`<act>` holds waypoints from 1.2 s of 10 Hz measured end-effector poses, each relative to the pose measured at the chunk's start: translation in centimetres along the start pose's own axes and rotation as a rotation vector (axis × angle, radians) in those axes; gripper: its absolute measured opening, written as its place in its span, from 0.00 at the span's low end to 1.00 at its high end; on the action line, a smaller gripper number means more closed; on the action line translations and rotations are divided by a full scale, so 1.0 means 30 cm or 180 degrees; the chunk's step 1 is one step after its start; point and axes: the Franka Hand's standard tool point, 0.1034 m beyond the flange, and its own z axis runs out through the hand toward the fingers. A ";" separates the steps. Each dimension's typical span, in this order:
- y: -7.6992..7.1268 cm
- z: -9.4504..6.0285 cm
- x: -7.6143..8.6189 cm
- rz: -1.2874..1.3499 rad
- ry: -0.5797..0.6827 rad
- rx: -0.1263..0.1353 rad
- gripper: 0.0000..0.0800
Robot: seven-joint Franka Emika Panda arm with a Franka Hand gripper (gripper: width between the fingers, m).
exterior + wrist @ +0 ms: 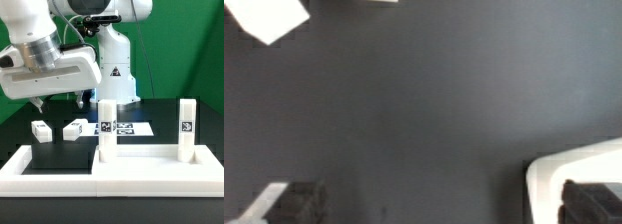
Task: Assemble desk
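The white desk tabletop (pixel 145 165) lies flat at the front, with two legs standing upright on it, one (pixel 105 130) at its left corner and one (pixel 186 128) at its right. Two more legs (pixel 42 128) (pixel 74 128) lie loose on the black table behind. My gripper (pixel 60 102) hangs open and empty above the two loose legs. In the wrist view the gripper (pixel 438 205) holds nothing. A white part's rounded edge (pixel 562 165) shows beside one fingertip (pixel 592 200), and I cannot tell which part it is.
The low white wall (pixel 30 165) with turned-up ends borders the tabletop at the front. The marker board (pixel 122 128) lies behind the tabletop, before the arm's base (pixel 115 70). White pieces (pixel 274 18) show at the wrist view's edge.
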 end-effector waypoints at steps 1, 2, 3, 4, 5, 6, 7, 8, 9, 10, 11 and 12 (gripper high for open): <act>-0.005 0.010 -0.005 -0.0001 -0.0249 0.0049 0.81; 0.008 0.039 -0.017 0.0077 -0.0480 0.0084 0.81; 0.037 0.074 -0.027 0.0189 -0.0595 0.0138 0.81; 0.047 0.090 -0.034 0.0345 -0.0612 0.0296 0.81; 0.052 0.086 -0.033 0.0334 -0.0603 0.0278 0.81; 0.047 0.089 -0.033 0.0326 -0.0608 0.0276 0.81; 0.049 0.090 -0.033 0.0329 -0.0610 0.0277 0.81; 0.049 0.092 -0.035 0.0334 -0.0614 0.0278 0.81; 0.055 0.124 -0.054 0.0465 -0.0687 0.0278 0.81; 0.058 0.171 -0.080 0.0622 -0.0801 0.0272 0.81; 0.049 0.193 -0.089 0.0638 -0.0837 0.0264 0.81; 0.046 0.210 -0.103 0.0644 -0.0872 0.0266 0.81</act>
